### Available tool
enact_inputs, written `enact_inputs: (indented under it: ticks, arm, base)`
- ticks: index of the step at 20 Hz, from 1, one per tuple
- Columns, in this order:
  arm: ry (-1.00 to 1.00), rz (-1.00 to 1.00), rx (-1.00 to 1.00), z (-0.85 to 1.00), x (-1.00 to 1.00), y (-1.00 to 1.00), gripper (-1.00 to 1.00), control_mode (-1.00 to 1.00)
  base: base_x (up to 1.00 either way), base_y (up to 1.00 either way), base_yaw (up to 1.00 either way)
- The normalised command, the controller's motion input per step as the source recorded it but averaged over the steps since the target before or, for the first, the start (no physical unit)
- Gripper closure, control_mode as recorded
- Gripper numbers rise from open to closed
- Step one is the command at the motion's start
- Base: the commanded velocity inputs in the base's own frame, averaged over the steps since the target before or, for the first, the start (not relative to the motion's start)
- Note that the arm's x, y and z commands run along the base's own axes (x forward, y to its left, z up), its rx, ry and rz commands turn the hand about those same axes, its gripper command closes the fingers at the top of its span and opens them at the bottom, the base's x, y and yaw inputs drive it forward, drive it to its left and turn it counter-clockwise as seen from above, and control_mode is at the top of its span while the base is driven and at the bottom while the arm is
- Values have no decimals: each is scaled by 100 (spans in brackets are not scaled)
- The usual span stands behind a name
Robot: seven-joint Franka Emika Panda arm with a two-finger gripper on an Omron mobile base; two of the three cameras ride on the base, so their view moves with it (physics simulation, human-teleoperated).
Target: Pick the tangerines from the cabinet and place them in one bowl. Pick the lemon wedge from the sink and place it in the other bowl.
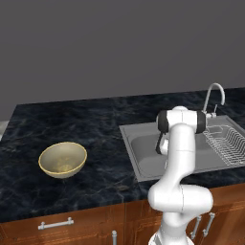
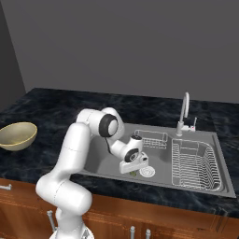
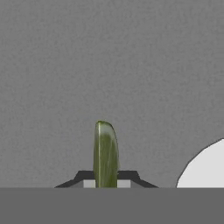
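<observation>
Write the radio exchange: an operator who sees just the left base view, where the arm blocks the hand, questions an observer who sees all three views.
Operator: Where is the hand right now?
Observer: In the right base view the gripper is low in the sink, just beside the round drain.
Operator: Is it holding anything?
Observer: Yes. The hand view shows the lemon wedge standing on edge between the dark fingertips, with the jaws shut on it.
</observation>
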Motion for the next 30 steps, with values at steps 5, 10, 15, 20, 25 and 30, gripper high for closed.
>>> enact_inputs:
  ticks: [5, 10, 15, 20, 25, 30]
  arm:
    - [0, 0, 0, -11, 0, 0, 100, -100]
    - [-4, 0, 0, 24, -15, 0, 100, -100]
    - [-12, -1, -3, 58, -56, 6, 100, -100]
    - [-11, -3, -2, 55, -76, 21, 100, -100]
    - [-9, -7, 0, 65, -48, 33, 100, -100]
    - [-5, -4, 0, 78, -1, 30, 100, -100]
  base:
    - [0, 0, 0]
    - [0, 0, 0]
    - [0, 0, 0]
    - [0, 0, 0]
    - [0, 0, 0]
    - [0, 0, 0]
